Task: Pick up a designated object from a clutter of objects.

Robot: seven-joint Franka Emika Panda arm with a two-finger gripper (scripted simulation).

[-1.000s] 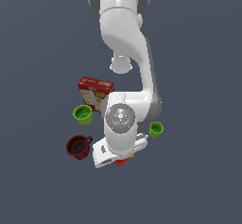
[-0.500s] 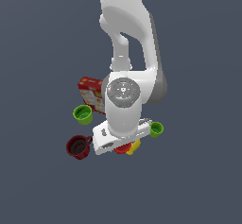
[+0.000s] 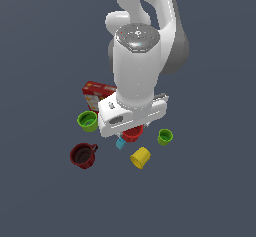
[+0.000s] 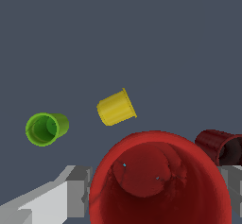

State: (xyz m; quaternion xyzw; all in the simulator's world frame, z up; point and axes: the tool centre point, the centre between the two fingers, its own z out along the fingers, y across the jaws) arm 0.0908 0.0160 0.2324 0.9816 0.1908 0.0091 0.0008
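Exterior view. We see the white arm reaching down over the dark worktop (image 3: 40, 201), its end effector (image 3: 133, 129) set over the red cup (image 3: 132, 134), which shows just beneath the white hand body. The fingers are hidden here by the hand. Just beside the red cup, toward the exterior view's left, lies a small blue brick (image 3: 120, 143). A yellow cup (image 3: 140, 157) lies tipped on its side near the red cup; a small green cup (image 3: 165, 136) stands toward the exterior view's right. A larger green cup (image 3: 88, 121) and a maroon mug (image 3: 82, 155) with a handle sit toward the exterior view's left, and a red box (image 3: 96, 94) is partly hidden behind the arm.

Wrist view. We look into the red cup (image 4: 160, 180), which fills the near field between grey finger parts (image 4: 75, 194) on either side; the end effector appears closed on it. The yellow cup (image 4: 116, 107), a green cup (image 4: 46, 128) and the maroon mug (image 4: 220, 146) lie apart beyond it.
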